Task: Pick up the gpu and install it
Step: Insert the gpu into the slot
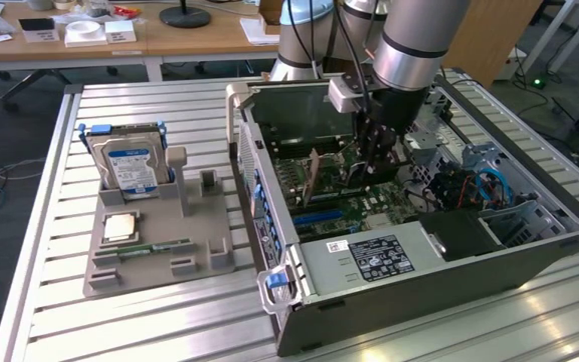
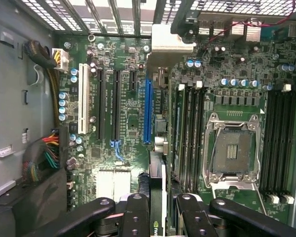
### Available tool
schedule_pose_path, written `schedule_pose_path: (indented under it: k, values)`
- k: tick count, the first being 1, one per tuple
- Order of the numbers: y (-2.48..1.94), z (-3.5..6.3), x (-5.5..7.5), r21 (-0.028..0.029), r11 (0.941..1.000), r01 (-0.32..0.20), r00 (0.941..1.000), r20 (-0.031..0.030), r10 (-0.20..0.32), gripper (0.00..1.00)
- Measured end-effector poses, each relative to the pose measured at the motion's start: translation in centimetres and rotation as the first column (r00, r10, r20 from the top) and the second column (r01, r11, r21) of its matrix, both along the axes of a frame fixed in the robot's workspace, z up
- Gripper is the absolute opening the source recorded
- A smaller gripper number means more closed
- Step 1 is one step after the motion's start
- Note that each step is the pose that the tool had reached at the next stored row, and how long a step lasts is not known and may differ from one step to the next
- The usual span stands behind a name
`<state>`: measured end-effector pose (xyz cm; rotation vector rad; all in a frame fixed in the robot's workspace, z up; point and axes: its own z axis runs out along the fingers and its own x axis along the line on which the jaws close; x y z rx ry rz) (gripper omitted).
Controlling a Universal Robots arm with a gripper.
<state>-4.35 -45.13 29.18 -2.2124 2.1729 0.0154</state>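
Observation:
My gripper (image 1: 375, 172) hangs inside the open computer case (image 1: 531, 253), over the motherboard (image 2: 128, 143). In the wrist view my gripper (image 2: 160, 210) is shut on the gpu (image 2: 160, 148), a thin dark card seen edge-on between the two black fingers (image 2: 136, 217). The card runs away from the fingers to its silvery bracket (image 2: 170, 44) near the case's rear slots. It stands upright, close beside the long blue slot (image 2: 147, 111); I cannot tell whether it touches the board. In the exterior view the gpu (image 1: 317, 179) shows its brownish back, toward the exterior view's left of the fingers.
A grey holder (image 1: 154, 249) at the exterior view's left carries a hard drive (image 1: 129, 170), a processor (image 1: 121, 226) and a memory stick (image 1: 159, 246). Inside the case are the bare processor socket (image 2: 232, 153), memory slots (image 2: 190, 138), cable bundles (image 2: 44, 155) and the power supply (image 1: 370, 256).

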Motion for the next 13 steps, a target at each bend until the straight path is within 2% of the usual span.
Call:
schedule_pose_path:
  k: [2,13]
  values:
    - [-0.13,0.0,-0.08,0.0,1.0,0.0,1.0,0.0002,0.0,0.26]
    - [-0.15,0.0,-0.32,0.0,1.0,0.0,1.0,0.0012,0.0,0.26]
